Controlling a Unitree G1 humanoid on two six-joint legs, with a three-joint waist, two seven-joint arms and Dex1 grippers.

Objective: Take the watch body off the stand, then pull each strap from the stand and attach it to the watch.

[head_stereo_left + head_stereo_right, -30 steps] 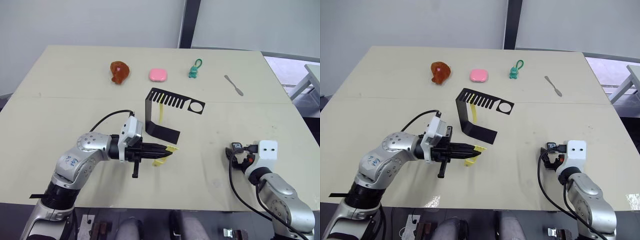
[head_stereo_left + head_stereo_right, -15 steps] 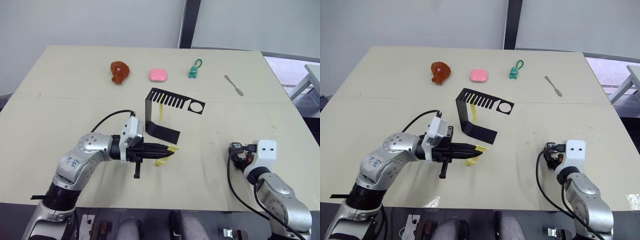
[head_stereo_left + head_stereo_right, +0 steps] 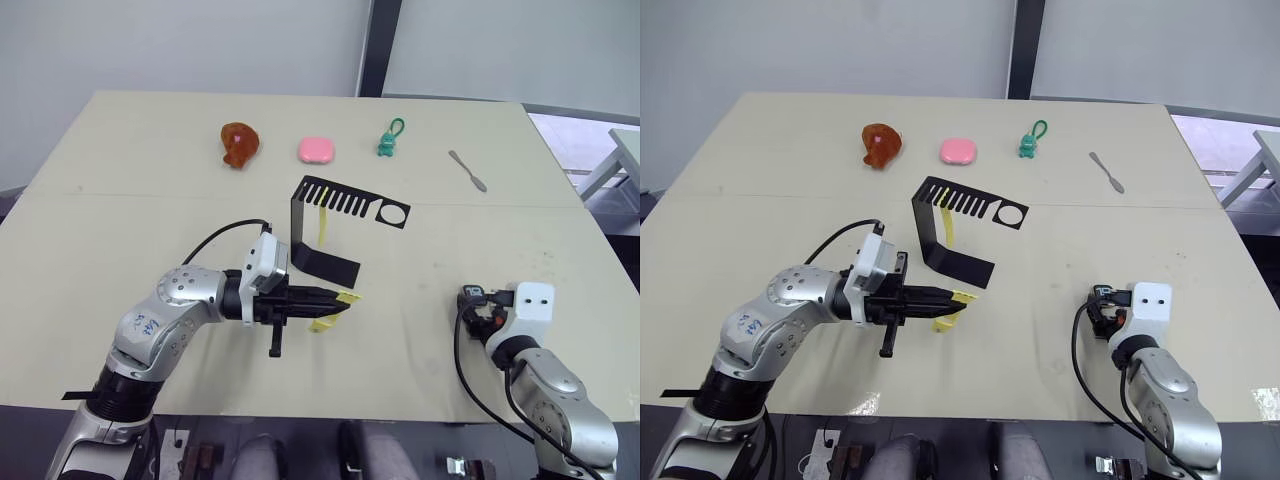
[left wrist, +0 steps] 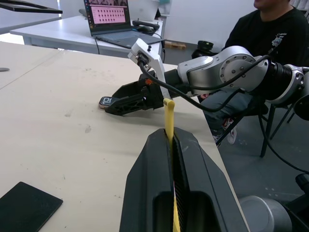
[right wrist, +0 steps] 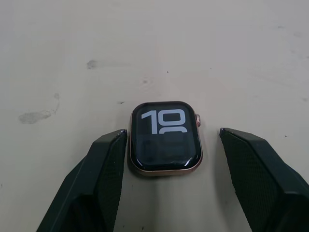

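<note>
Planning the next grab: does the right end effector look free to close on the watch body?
Probably yes: the watch body lies flat on the table between the open right end effector's fingers, nothing blocking.

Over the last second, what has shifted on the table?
Very little. The left pincer remains shut on a yellow strap just in front of the stand's foot. The right pincer has partly closed around the watch body, which lies flat on the table. The second strap still hangs from the stand; the stand has not moved.
</note>
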